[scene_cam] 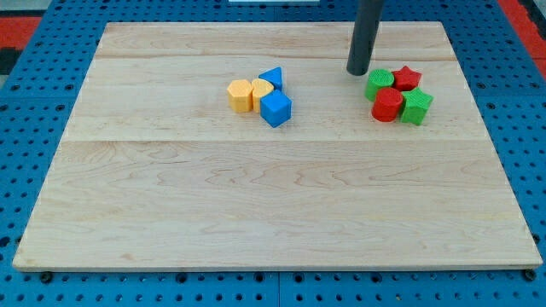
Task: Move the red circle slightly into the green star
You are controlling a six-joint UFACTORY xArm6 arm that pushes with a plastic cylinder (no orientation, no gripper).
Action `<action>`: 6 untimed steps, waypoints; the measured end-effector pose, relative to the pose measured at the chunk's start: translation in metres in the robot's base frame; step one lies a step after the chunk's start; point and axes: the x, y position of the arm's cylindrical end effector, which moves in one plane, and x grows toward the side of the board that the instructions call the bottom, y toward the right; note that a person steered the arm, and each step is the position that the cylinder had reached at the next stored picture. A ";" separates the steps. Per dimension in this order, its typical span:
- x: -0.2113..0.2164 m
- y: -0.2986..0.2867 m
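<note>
Right, the rod's tip [358,72] sits on the wooden board [256,205] toward the view's top right, just to the view's left of the right-hand cluster and close to the green circle-ish block [380,83], though contact can't be confirmed. No jaws on this thing, so nothing's held; it only shoves. The red circle [388,105] is at the cluster's lower left, touching or nearly touching the green star [417,106] on its right, w/ a red star [407,78] above them. Judging by the task, the tip prob. needs to drop toward the view's bottom and get to the red circle's left side, since pushing from where it is now would hit the green one first. Over to the left, well apart: a yellow pair [248,93], a blue triangle-like block [272,78] and a blue cube [275,109], bunched together, not involved.
</note>
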 end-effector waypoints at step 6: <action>0.085 -0.022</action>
